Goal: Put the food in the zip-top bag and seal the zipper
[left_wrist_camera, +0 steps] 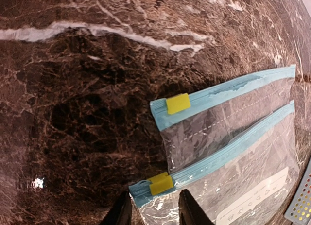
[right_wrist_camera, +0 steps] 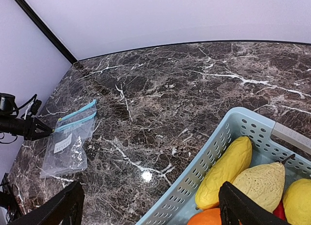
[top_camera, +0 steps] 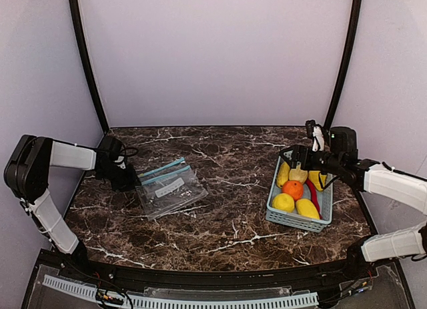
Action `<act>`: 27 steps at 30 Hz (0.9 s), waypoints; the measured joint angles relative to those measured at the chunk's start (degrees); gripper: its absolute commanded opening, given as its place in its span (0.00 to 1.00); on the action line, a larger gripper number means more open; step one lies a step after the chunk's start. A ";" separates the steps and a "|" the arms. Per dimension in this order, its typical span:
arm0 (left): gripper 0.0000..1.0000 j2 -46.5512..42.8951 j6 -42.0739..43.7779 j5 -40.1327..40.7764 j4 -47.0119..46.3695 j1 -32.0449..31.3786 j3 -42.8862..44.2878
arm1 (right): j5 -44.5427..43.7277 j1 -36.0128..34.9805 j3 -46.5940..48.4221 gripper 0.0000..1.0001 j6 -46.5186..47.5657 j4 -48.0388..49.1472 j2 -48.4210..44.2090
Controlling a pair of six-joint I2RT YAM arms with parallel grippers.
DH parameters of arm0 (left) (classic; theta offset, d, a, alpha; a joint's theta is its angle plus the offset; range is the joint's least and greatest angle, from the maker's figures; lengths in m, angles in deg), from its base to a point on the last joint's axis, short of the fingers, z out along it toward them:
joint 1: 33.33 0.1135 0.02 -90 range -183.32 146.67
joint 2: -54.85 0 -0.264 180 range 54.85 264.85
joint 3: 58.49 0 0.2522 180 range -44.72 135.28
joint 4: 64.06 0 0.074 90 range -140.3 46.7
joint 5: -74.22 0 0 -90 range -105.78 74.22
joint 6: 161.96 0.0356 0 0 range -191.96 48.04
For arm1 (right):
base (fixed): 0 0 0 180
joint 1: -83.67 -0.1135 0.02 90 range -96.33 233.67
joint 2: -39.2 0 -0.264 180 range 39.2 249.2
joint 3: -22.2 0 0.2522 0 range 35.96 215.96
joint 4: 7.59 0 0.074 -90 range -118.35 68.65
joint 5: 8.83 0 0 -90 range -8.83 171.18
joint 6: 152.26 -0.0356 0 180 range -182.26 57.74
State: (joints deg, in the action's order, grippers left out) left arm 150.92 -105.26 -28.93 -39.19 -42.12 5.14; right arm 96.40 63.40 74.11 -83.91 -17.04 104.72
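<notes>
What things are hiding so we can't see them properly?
Top view: the right gripper covers some food in the basket.
Right wrist view: the red chili is almost hidden behind a yellow fruit.
Left wrist view: the zip-top bag label is unreadable; the bottom edge cuts off the left gripper.

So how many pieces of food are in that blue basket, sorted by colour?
Yellow fruits and vegetables: 5
Orange: 1
Red chili: 1
Total: 7

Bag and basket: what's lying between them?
Nothing. Only bare marble table lies between the bag and the basket, clearest in the top view.
</notes>
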 measured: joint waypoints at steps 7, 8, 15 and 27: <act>0.01 0.66 -0.28 2.01 0.44 0.02 0.26 | -0.20 -0.31 -0.07 0.94 -0.07 0.13 0.02; 0.01 0.76 -0.09 2.12 0.59 0.00 0.28 | -0.24 -0.39 -0.11 0.94 -0.07 0.26 0.02; 0.01 0.70 0.22 1.79 0.33 0.00 0.11 | -0.52 -0.74 -0.13 0.94 -0.09 0.42 0.02; 0.01 -9.03 6.88 -5.88 -3.26 -2.29 -5.07 | -0.68 -2.51 0.50 0.94 0.33 -0.81 0.13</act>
State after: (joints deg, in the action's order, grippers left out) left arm 141.90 -98.38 -34.81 -42.44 -44.42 0.07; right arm 95.72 60.88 74.61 -83.59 -17.85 104.85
